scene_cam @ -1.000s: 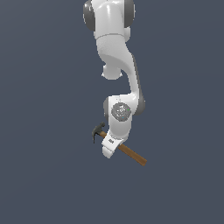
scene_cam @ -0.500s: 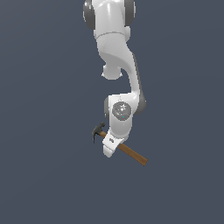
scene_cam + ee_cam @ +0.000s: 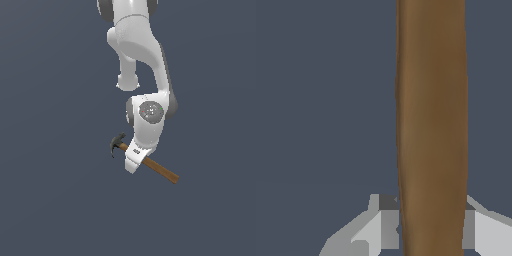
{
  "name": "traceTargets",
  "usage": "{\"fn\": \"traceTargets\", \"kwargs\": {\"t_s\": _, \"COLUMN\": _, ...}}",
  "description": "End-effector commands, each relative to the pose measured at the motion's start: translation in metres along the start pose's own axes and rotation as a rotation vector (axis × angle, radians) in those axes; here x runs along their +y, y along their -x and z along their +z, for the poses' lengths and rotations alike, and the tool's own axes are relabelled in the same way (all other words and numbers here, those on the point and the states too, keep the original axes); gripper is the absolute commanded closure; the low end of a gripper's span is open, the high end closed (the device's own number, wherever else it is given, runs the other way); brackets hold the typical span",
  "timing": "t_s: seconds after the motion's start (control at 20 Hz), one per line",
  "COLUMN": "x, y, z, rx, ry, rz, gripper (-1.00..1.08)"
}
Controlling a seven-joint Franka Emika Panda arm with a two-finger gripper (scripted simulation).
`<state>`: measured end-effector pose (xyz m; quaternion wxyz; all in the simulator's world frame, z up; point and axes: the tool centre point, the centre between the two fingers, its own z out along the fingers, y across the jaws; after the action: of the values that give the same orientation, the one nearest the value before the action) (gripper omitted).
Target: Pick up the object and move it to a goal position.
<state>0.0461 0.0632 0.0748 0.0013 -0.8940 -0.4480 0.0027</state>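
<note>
One hammer [image 3: 150, 165] is held slanted beneath the white arm [image 3: 145, 65], its wooden handle [image 3: 431, 125] sitting between the gripper [image 3: 431, 230] fingers [image 3: 376, 227], which are closed on it.

Plain dark grey-blue space surrounds the white robot arm [image 3: 142, 75] on every side, open for passage. The only thing occupying room near the pincer [image 3: 132, 162] is the small claw hammer with dark metal head and long brown wooden handle [image 3: 160, 170], which fills the gap between the grey fingers [image 3: 376, 227] and juts toward the exterior view's right.
</note>
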Motion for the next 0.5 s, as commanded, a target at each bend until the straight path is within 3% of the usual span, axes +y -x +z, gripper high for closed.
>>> {"fn": "traceTargets", "kwargs": {"t_s": 0.0, "x": -0.009, "y": -0.009, "z": -0.026, "rx": 0.003, "ry": 0.004, "rz": -0.001, "gripper": 1.08}}
{"fn": "traceTargets", "kwargs": {"t_s": 0.45, "x": -0.052, "y": -0.044, "z": -0.123, "rx": 0.003, "ry": 0.005, "rz": -0.001, "gripper": 1.08}}
